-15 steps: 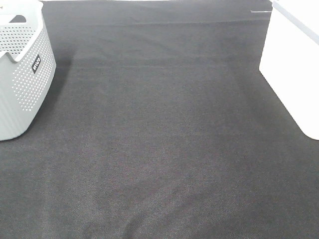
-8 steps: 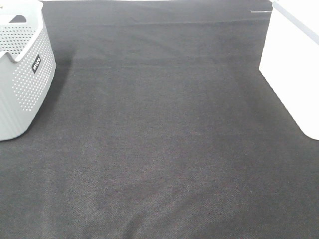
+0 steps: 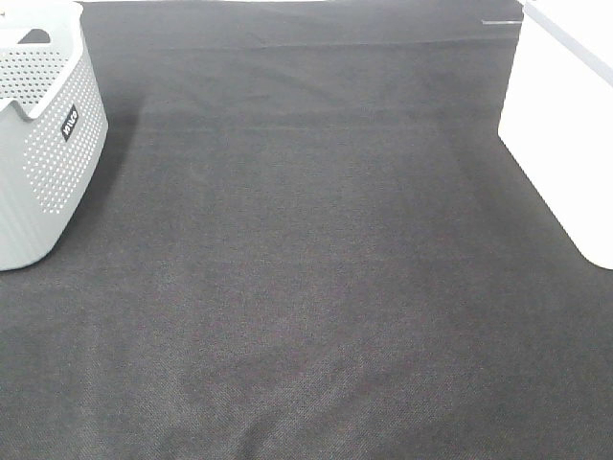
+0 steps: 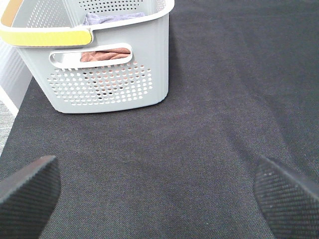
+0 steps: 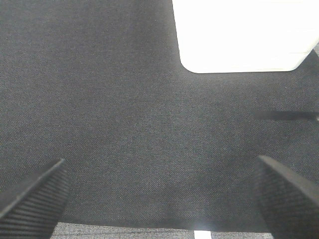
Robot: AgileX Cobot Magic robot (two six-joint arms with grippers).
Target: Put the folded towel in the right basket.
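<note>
A grey perforated basket stands at the far left of the black table. In the left wrist view this basket holds a reddish-brown towel, seen through the handle slot, and a grey-lilac cloth on top. The white right basket stands at the right edge and also shows in the right wrist view. My left gripper is open and empty over bare cloth, short of the grey basket. My right gripper is open and empty, short of the white basket. Neither gripper shows in the high view.
A black cloth covers the table. Its front edge shows in the right wrist view. The grey basket has a yellow handle. A white wall lies beside that basket.
</note>
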